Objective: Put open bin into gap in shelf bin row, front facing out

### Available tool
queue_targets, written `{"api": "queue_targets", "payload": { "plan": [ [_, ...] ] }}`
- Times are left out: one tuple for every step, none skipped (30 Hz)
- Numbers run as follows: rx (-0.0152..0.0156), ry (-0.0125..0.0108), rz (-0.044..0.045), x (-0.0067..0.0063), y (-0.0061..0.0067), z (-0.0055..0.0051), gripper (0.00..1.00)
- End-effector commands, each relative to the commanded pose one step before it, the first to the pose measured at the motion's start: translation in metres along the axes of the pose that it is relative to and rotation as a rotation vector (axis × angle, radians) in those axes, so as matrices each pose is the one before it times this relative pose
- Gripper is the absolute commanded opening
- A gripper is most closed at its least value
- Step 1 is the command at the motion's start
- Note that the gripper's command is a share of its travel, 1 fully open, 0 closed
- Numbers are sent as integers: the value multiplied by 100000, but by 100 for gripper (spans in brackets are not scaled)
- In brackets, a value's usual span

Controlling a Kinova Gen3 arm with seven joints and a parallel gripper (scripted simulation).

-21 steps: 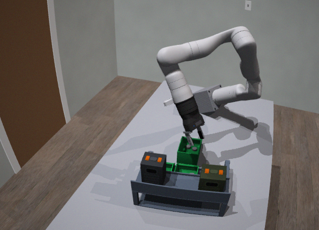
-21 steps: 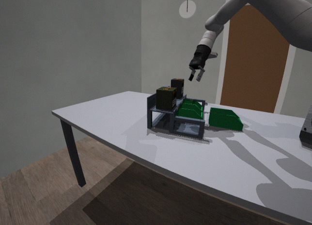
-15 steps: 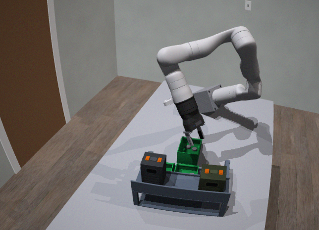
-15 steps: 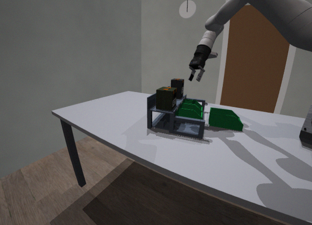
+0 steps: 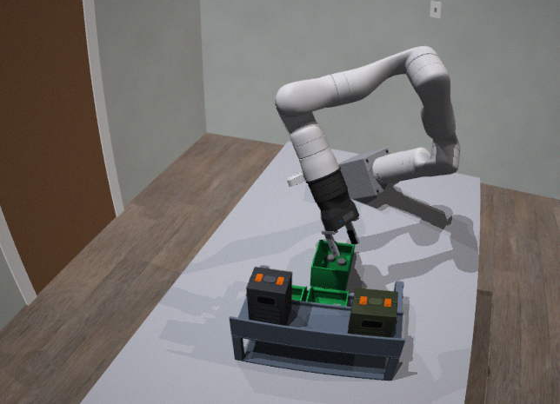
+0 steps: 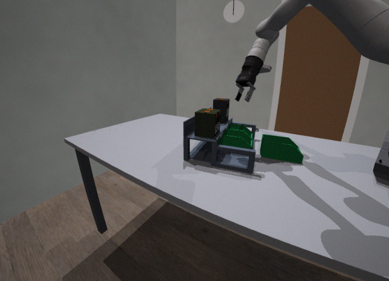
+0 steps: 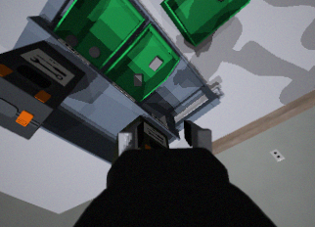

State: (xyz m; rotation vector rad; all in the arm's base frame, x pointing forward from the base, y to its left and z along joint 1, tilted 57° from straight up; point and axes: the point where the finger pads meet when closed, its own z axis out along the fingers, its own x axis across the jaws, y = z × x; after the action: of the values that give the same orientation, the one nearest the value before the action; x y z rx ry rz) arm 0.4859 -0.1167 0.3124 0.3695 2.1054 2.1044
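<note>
The loose green open bin (image 5: 332, 263) stands on the table just behind the grey shelf (image 5: 317, 329), with two grey parts inside. It also shows in the exterior view (image 6: 280, 153) and the wrist view (image 7: 210, 4). Two green bins (image 7: 100, 21) (image 7: 144, 63) sit side by side in the shelf row, and the empty gap (image 7: 188, 99) lies beside them at the shelf's end. My gripper (image 6: 244, 95) is open and empty. It hangs well above the shelf's front and the bins, touching nothing, and also shows in the wrist view (image 7: 163, 138).
A dark grey box (image 5: 269, 294) and an olive box (image 5: 374, 313) with orange latches stand on the shelf's top board. The arm's base (image 5: 369, 175) is at the far end of the table. The table edge runs close behind the shelf in the exterior view.
</note>
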Motion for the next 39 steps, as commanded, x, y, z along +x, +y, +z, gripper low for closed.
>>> {"api": "queue_targets", "payload": {
  "plan": [
    [135,-215,101,-8,-8,-74,100],
    [97,-36,176,4,-41,9,100],
    [132,-49,239,5,-56,12,100],
    [170,-64,309,6,-72,16,100],
    [212,-80,384,8,-90,20,100],
    [257,-97,465,9,-109,24,100],
    [304,-116,551,11,-129,28,100],
    [353,-136,639,12,-150,32,100],
    [404,-157,731,14,-172,36,100],
    [456,-180,824,15,-194,41,100],
    [509,-203,918,17,-217,45,100],
    [0,0,0,0,0,0,100],
    [0,0,0,0,0,0,100],
    [562,-228,1013,18,-239,49,100],
    [615,-253,1107,19,-262,53,100],
    [668,-280,1201,20,-285,57,100],
    [720,-308,1292,20,-307,60,100],
    [771,-336,1381,21,-329,63,100],
    [820,-365,1468,21,-351,66,100],
    [868,-395,1551,20,-372,69,100],
    [913,-426,1631,20,-392,71,100],
    [956,-457,1706,19,-411,73,100],
    [996,-488,1777,17,-430,74,100],
    [1033,-520,1843,16,-447,75,100],
    [1067,-551,1903,13,-463,75,100],
    [1098,-583,1958,11,-479,75,100],
    [1125,-614,2007,8,-492,75,100],
    [1149,-645,2051,5,-505,74,100],
    [0,0,0,0,0,0,100],
    [0,0,0,0,0,0,100],
    [1168,-674,2088,2,-516,73,100],
    [1183,-703,2119,-2,-526,72,100],
    [1195,-731,2144,-6,-534,70,100],
    [1202,-757,2163,-10,-540,68,100],
    [1205,-781,2175,-14,-545,66,100],
    [1204,-804,2181,-18,-549,64,100],
    [1199,-824,2181,-23,-551,61,100],
    [1190,-842,2174,-27,-551,58,100],
    [1177,-857,2162,-32,-550,55,100]
  ]
}}
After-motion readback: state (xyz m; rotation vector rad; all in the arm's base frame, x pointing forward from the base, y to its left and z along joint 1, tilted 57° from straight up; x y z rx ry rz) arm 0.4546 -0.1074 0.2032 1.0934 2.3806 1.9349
